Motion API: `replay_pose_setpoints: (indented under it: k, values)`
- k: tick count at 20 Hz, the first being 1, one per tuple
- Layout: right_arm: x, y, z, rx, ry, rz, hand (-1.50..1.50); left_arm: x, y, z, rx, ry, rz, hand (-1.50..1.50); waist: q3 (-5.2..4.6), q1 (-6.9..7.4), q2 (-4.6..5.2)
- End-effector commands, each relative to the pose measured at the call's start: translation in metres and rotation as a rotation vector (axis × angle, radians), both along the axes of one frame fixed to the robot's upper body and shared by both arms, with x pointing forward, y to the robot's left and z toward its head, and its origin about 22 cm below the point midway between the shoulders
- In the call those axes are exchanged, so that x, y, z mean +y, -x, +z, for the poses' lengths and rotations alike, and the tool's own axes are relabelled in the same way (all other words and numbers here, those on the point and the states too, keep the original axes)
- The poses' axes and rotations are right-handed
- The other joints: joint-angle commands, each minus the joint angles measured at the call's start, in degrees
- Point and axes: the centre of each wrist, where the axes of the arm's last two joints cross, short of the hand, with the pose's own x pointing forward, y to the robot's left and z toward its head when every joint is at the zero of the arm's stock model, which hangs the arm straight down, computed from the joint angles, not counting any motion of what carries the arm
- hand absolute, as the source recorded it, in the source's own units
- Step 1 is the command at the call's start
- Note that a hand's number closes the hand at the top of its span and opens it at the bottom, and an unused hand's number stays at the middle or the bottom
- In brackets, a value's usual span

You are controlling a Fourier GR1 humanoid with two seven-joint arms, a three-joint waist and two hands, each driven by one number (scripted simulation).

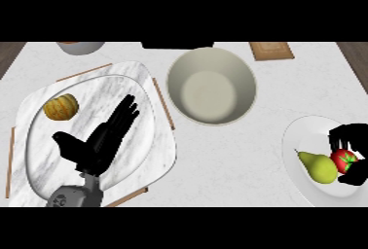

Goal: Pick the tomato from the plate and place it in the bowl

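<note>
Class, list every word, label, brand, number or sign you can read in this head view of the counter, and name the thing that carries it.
None can be read.
The small brown square item at the counter's far edge shows a faint paler pattern, too blurred to tell as text.
The beige round bowl, the white round plate, the red tomato and the marbled tray carry no markings.

Between the plate (309, 187) on the right and the bowl (211, 86) lay a wide strip of bare bench (230, 160), with nothing in the way. The bowl stood open on top, with nothing inside. On the plate, a pear (318, 167) lay touching the tomato (345, 160) on its left side. The left hand (101, 138) lay flat over a marble tray (50, 146), well apart, near a small pumpkin (61, 107).
</note>
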Motion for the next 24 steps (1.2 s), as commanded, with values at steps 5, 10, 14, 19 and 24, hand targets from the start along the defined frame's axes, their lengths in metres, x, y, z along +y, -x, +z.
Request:
replay_pose_setpoints:
  k: [5, 10, 14, 19, 24]
  values:
    - [0.028, 0.015, -0.015, -0.074, 0.022, 0.012, 1.50, 0.001, -0.006, 0.004, 0.010, -0.020, 0.009, 0.00, 0.87, -0.42, 0.28]
    - [0.188, -0.012, -0.005, -0.100, 0.013, 0.027, 1.50, -0.002, -0.005, 0.013, 0.002, -0.008, -0.012, 0.00, 0.46, 1.11, -0.27]
    - [0.269, -0.011, 0.011, -0.134, 0.007, 0.006, 1.50, -0.016, -0.004, 0.010, 0.012, 0.018, -0.054, 0.00, 0.40, 2.83, -0.35]
    - [0.319, 0.003, 0.052, -0.256, 0.027, -0.092, 1.50, -0.014, -0.007, 0.012, 0.010, -0.007, -0.061, 0.00, 0.72, 3.42, -0.53]
    - [0.364, 0.032, 0.101, -0.418, -0.018, -0.162, 1.50, -0.018, 0.002, -0.001, 0.029, -0.007, -0.077, 0.00, 0.65, 4.00, -0.90]
